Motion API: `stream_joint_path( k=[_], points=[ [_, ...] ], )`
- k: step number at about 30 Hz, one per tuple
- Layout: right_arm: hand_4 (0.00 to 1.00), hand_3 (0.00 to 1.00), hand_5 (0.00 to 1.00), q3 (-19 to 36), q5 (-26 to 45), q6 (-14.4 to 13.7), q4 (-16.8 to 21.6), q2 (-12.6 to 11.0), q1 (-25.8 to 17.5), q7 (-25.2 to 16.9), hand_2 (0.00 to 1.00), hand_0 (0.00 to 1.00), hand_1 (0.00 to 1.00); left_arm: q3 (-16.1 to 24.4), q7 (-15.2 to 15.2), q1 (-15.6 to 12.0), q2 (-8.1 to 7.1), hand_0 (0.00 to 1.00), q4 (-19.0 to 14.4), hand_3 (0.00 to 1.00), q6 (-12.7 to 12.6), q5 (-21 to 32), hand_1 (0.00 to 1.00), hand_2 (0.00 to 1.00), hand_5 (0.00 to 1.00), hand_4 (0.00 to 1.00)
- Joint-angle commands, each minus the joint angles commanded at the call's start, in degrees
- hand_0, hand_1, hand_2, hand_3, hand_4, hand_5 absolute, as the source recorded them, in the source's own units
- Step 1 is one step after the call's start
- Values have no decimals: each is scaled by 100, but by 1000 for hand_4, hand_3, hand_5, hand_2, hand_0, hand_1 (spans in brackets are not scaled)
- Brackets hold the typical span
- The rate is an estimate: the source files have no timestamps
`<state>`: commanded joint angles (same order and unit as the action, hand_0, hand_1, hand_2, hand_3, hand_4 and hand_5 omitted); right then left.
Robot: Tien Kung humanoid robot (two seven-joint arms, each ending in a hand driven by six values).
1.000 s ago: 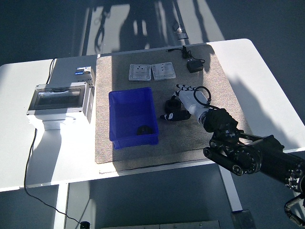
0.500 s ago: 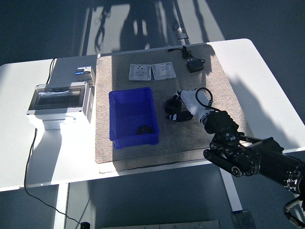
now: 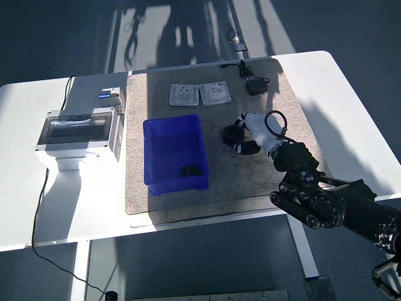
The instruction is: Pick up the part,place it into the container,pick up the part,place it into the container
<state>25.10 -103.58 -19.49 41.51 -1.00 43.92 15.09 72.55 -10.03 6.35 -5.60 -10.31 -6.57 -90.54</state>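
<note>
The right robot hand (image 3: pixel 245 133) curls its fingers around a black part (image 3: pixel 234 135) just right of the blue container (image 3: pixel 174 154), which already holds one dark part (image 3: pixel 188 170), so the second pick looks underway and next calls for carrying it leftward over the rim.

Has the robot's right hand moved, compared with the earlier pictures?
Yes. The right hand, closed on the black part, has shifted right and slightly toward the table's far side, away from the blue container, which stays in place.
</note>
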Motion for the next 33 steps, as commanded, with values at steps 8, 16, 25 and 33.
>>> stream_joint_path(
  k=[8, 16, 25, 33],
  points=[
    [824, 998, 194, -24, -20, -7, 67, -15, -38, 22, 782, 783, 562, 20, 4, -9, 3, 606, 0, 606, -2, -14, 286, 468, 879, 624],
    [814, 998, 217, -61, -20, -144, 57, -31, -62, -26, 769, 777, 549, 25, 2, -11, 4, 606, 0, 605, 1, -25, 286, 468, 878, 621],
    [836, 998, 205, -229, 139, -247, -9, 49, -64, -101, 761, 762, 533, 22, 0, -7, 5, 606, 0, 603, 2, -21, 286, 469, 874, 617],
    [834, 935, 204, -266, 236, -358, 5, 32, -109, -144, 714, 758, 528, 30, 6, -8, 0, 606, 0, 602, -9, -23, 286, 468, 876, 616]
  ],
)
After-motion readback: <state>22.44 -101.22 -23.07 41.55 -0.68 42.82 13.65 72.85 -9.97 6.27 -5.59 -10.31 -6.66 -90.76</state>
